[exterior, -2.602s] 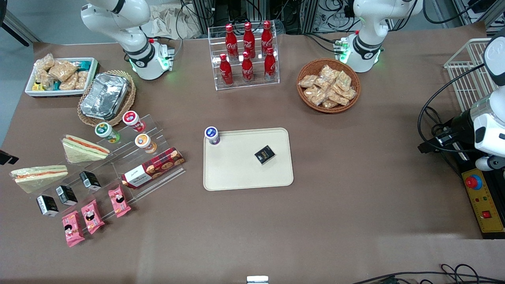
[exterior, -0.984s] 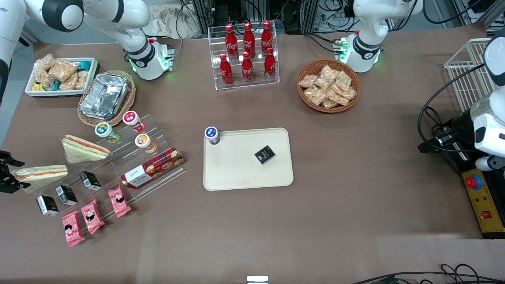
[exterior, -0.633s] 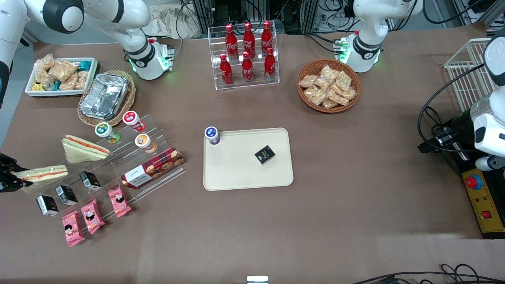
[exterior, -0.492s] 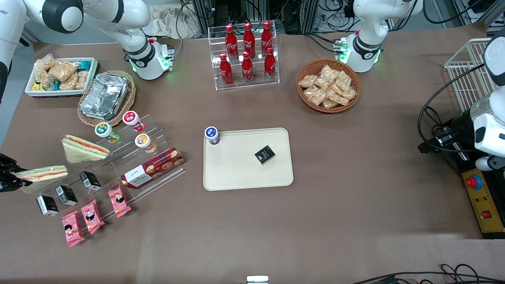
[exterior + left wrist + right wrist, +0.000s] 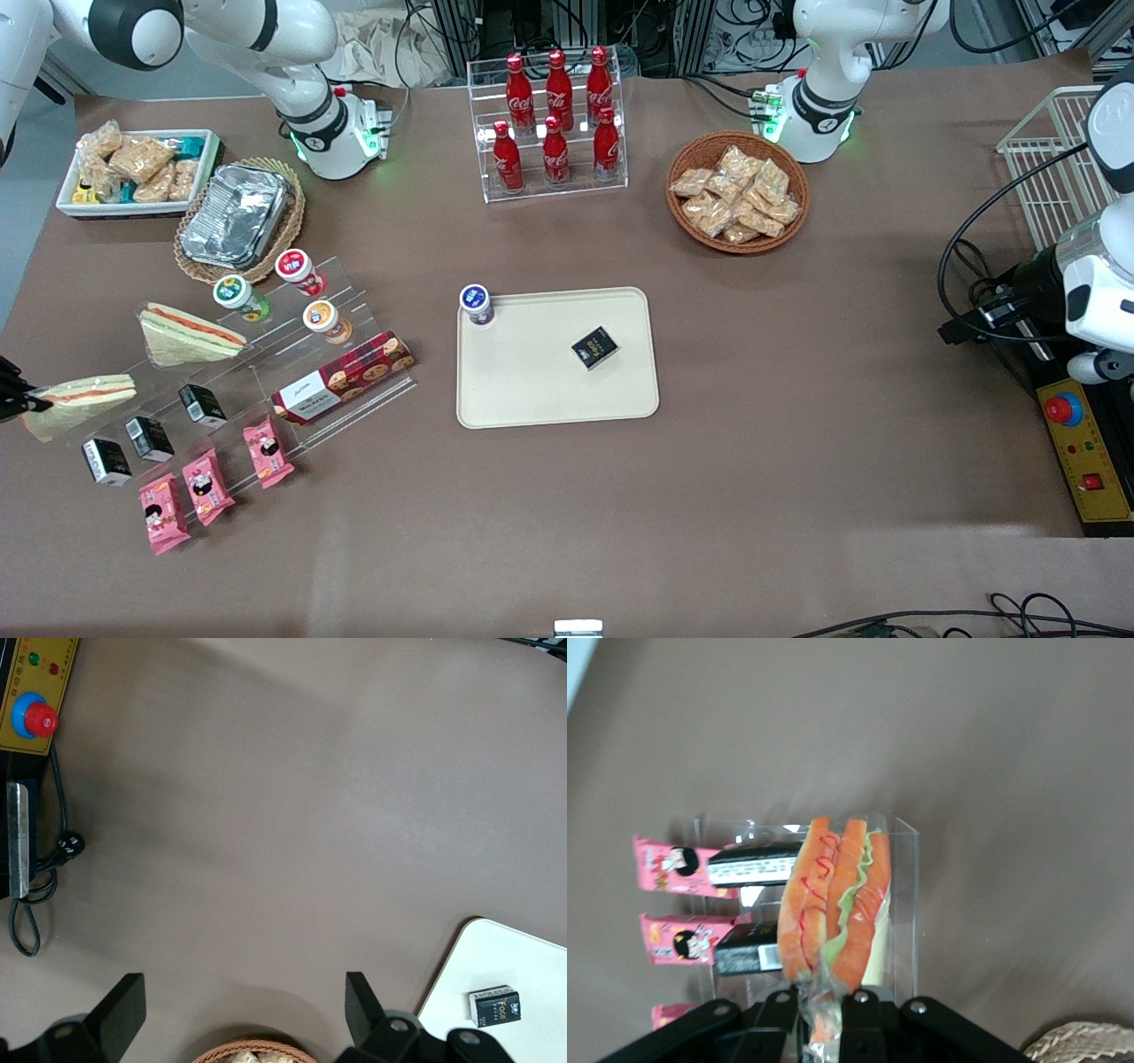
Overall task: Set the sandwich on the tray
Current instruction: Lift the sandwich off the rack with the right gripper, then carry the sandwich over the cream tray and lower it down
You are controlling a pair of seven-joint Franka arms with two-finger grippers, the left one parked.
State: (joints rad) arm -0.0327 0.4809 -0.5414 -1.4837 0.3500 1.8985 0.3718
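My gripper (image 5: 16, 395) is at the working arm's end of the table, shut on the wrapper end of the sandwich (image 5: 81, 400), a clear-wrapped wedge with an orange-red stripe. In the right wrist view the sandwich (image 5: 837, 904) sticks out from between the gripper's (image 5: 826, 1017) closed fingers, above the clear display step. The twin wedge (image 5: 189, 337) lies on the display, farther from the front camera. The cream tray (image 5: 532, 385) sits at the table's middle and also shows in the left wrist view (image 5: 518, 961). It carries a small black box (image 5: 594, 346) and a blue-capped bottle (image 5: 477, 304).
A clear stepped display (image 5: 266, 372) holds small cups, black boxes (image 5: 149, 438), pink packets (image 5: 208, 486) and a cookie box (image 5: 344, 377). A foil container (image 5: 236, 215), a white snack bin (image 5: 133, 171), a cola rack (image 5: 554, 124) and a snack basket (image 5: 737, 193) stand farther back.
My gripper came in from the working arm's table end and closed on the sandwich's end. The sandwich has since shifted with it toward that end and tilted.
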